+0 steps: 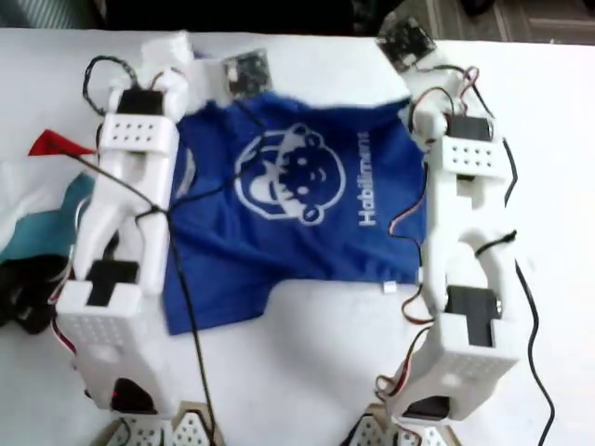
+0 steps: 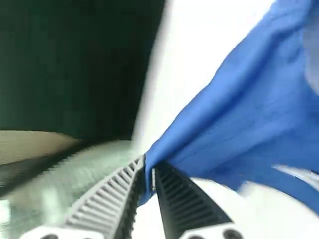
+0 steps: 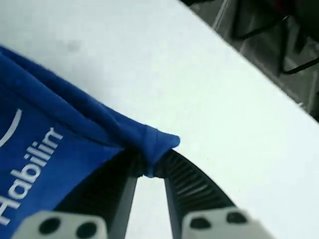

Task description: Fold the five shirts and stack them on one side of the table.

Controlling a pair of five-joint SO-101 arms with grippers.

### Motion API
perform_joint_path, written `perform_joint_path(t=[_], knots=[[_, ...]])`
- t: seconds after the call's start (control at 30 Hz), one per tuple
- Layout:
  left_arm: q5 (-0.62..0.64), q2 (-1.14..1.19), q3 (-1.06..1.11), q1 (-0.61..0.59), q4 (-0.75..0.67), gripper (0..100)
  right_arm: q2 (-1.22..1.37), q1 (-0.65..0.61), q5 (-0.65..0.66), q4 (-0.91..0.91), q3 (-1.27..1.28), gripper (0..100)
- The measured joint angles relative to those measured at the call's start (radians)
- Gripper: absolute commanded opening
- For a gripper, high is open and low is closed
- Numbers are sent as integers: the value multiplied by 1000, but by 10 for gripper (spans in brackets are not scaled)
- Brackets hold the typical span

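A blue shirt (image 1: 297, 214) with a white cartoon print lies spread on the white table (image 1: 307, 372) between the two arms. At the shirt's far left corner my left gripper (image 1: 167, 85) is shut on a pinch of cloth. The left wrist view shows that gripper (image 2: 149, 169) clamping a fold of the blue shirt (image 2: 249, 114), which hangs lifted off the table. My right gripper (image 1: 423, 119) is shut on the far right corner. Seen from the right wrist, the gripper (image 3: 149, 167) holds a bunched tip of the shirt (image 3: 65, 144) just above the tabletop.
A heap of other clothes (image 1: 37, 223) in teal, white, red and black lies at the table's left edge. Two small circuit boards (image 1: 246, 72) (image 1: 406, 42) are mounted on my grippers. Cables trail over both arms. The table's far edge is close behind the grippers.
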Motion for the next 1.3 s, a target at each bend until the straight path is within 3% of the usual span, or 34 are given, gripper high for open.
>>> perform_joint_path(t=[0.27,0.43,0.63,0.93,1.3], knots=[[54,-112,0,0,595,23,0,6,0,341,0,19],[72,-123,3,0,859,23,0,14,0,523,-3,19],[115,-137,155,0,901,23,0,28,38,683,-6,19],[166,-193,505,40,901,25,-2,63,173,697,83,19],[241,-189,534,72,901,26,-2,83,187,671,104,19]])
